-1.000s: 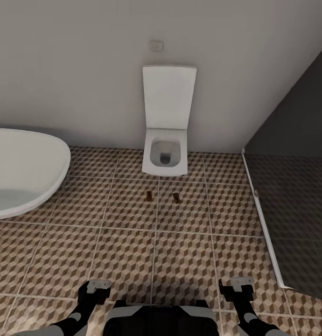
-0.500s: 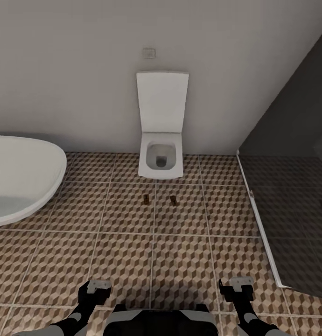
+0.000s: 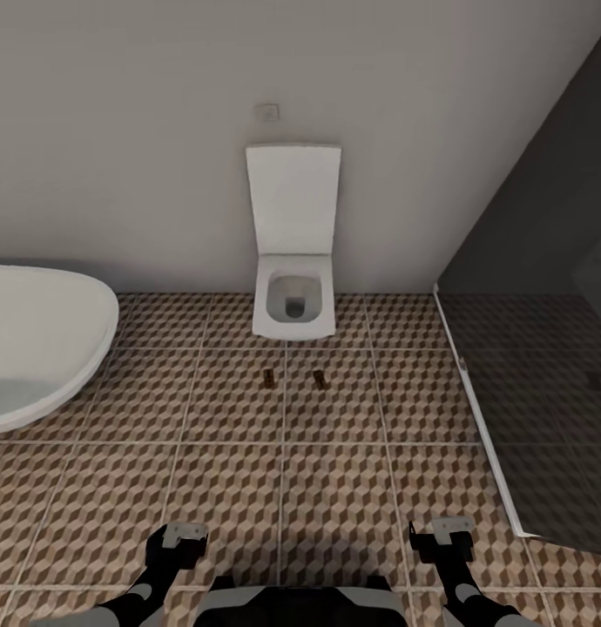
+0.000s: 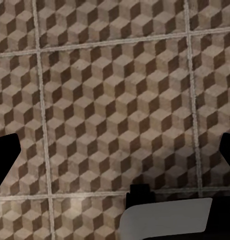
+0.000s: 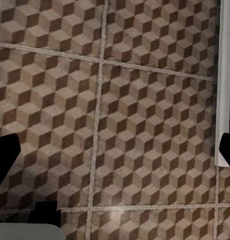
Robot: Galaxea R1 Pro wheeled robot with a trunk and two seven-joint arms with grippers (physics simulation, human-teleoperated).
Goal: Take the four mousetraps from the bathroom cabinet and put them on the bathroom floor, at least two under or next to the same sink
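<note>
Two mousetraps [image 3: 293, 377] sit mid-frame on the bathroom floor [image 3: 205, 488] by the toilet [image 3: 293, 305], long axes pointing away, well ahead of both grippers; left gripper [image 3: 180, 535] and right gripper [image 3: 440, 531] have jaws apart, empty.

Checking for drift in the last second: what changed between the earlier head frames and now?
Only the camera moved: the whole view slid, so the toilet, the bathtub and the two mousetraps sit lower and further left in the picture and look smaller, as if the robot straightened up. The traps keep their spots on the floor before the toilet. Both grippers, left and right, hang empty as before.
</note>
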